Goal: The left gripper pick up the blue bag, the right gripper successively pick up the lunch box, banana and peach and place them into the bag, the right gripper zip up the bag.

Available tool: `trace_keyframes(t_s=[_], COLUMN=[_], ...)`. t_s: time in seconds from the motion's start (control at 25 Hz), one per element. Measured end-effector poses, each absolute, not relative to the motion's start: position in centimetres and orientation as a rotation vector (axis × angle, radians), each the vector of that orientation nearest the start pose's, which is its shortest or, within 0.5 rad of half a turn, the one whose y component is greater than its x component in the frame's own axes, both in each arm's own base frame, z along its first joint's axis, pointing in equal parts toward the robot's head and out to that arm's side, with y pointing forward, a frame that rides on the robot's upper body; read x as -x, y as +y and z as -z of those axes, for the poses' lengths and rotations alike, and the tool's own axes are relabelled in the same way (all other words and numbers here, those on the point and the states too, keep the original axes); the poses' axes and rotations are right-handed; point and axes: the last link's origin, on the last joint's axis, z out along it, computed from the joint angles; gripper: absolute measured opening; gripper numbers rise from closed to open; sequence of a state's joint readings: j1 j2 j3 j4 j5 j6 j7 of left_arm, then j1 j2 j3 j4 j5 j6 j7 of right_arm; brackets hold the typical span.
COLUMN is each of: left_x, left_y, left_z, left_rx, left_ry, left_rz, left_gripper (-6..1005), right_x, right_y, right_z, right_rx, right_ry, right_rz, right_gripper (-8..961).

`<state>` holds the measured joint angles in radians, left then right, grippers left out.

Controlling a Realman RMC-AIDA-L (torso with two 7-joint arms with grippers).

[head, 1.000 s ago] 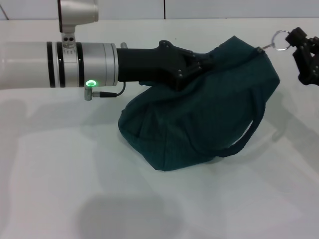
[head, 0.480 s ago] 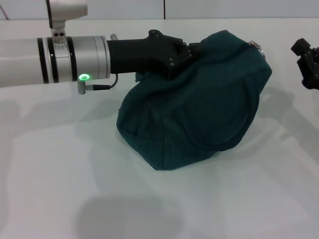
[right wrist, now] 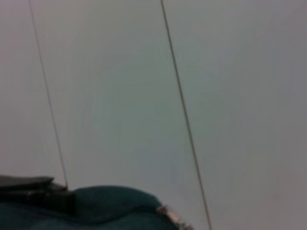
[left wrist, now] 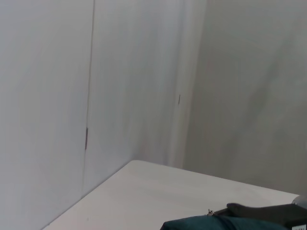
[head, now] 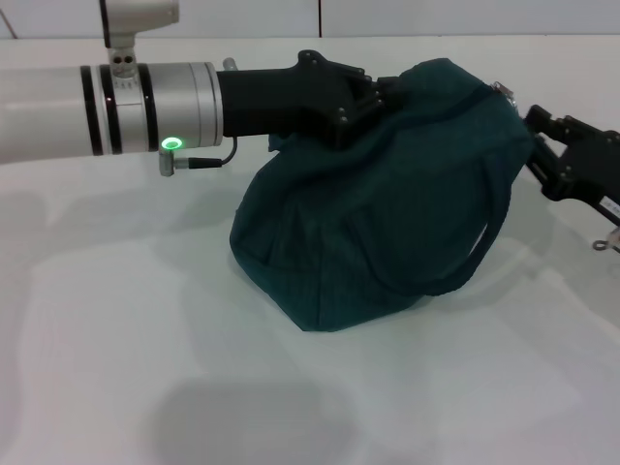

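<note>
Light: bright, even, from overhead.
Shadows: soft grey patches on the white table (head: 116, 320), beneath the blue bag (head: 387, 203).
Glare: none.
Focus: right wrist view soft.

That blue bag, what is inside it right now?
Nothing inside can be seen. The blue bag bulges on the white table, and its fabric covers any contents. The left claw grips its top edge; the right claw sits against its side.
</note>
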<state>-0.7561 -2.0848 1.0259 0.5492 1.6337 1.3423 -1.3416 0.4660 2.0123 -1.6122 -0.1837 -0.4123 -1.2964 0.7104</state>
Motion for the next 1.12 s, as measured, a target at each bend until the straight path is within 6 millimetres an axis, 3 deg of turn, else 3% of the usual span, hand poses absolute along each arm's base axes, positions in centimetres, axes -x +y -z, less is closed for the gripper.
trace_keyframes(t_s=[0.4,0.56,0.8,1.12], left_x=[15.3,15.4,15.5,15.9], left_y=[38.7,38.7,38.7,38.5], left_z=[3.9,3.9,3.8,3.8], left_rx=[2.767,2.762,2.752,2.744], left_ry=[-0.350,-0.355,-0.342,-0.341], left_rz=[0.882,0.887,0.892,0.892], left_gripper=[46,46,46,46], right_x=[-26.4,-26.5,-26.6,-28.3], right_y=[33.6,33.4,32.6,31.9], right_z=[3.1,3.3,3.5,2.5], right_rx=[2.202,2.212,2.256,2.211], right_ry=[0.454,0.455,0.432,0.480], right_rz=[-1.016,-1.011,-1.016,-0.992], right_gripper=[334,374,368,353])
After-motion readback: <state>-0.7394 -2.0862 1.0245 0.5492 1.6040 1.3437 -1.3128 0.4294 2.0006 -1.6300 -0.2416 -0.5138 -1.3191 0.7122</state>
